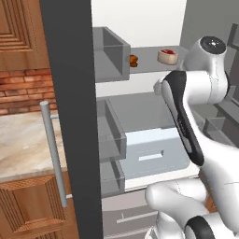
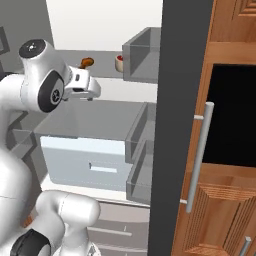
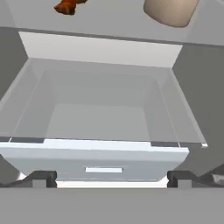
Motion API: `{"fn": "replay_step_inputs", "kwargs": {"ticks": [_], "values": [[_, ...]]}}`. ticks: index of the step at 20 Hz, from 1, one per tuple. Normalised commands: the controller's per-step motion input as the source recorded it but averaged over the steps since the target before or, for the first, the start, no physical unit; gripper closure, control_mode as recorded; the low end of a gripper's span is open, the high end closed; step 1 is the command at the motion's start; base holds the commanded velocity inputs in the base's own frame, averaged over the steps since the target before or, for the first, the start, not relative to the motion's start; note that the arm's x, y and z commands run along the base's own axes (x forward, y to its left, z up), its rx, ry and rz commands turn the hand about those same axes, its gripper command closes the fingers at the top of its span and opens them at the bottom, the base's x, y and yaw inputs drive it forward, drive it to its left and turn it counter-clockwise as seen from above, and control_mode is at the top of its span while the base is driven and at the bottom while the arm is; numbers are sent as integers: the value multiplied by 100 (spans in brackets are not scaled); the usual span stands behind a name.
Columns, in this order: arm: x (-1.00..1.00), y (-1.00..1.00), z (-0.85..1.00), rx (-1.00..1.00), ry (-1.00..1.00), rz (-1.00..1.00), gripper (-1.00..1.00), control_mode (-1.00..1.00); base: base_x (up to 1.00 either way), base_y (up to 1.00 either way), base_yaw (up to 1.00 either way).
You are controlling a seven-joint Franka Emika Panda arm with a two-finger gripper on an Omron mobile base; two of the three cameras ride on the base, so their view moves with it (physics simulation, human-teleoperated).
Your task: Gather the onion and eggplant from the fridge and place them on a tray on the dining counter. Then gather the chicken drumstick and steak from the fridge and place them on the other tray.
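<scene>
I am looking into the open fridge, its dark door edges framing both base views, with a brick wall and a marbled surface off to the left side and wooden cabinets to the right. Inside, a grey shelf runs across the upper part, and below it a pale drawer with a slot handle sits pushed in. My gripper hangs in front of that drawer and above it, its two dark fingertips spread wide apart with nothing between them. In the hand view the drawer's clear-walled bin sits directly ahead of the gripper, and I see nothing lying in it. The chicken drumstick lies on the shelf beyond and above the gripper, toward its left, orange-brown against the grey. The steak sits on the same shelf, also above and beyond the gripper but toward its right, well apart from the drumstick; from the hand camera it reads as a pale tan round shape cut by the frame's top edge. Neither piece touches the gripper.
</scene>
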Motion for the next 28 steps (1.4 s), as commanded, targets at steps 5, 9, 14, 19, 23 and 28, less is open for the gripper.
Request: {"fn": "replay_step_inputs", "kwargs": {"ticks": [5, 9, 14, 19, 23, 28], "values": [[31, 43, 26, 2, -7, 3, -100, -100, 0, 0, 0], [19, 37, 41, 3, -13, 1, -100, -100, 0, 0, 0], [29, 30, 25, 3, -16, 0, -100, -100, 0, 0, 0], [73, 7, 1, 10, -4, 0, -100, -100, 0, 0, 0], [83, 6, 0, 6, 0, 0, -100, -100, 0, 0, 0], [57, 7, 0, 0, 10, 0, -100, -100, 0, 0, 0]]}}
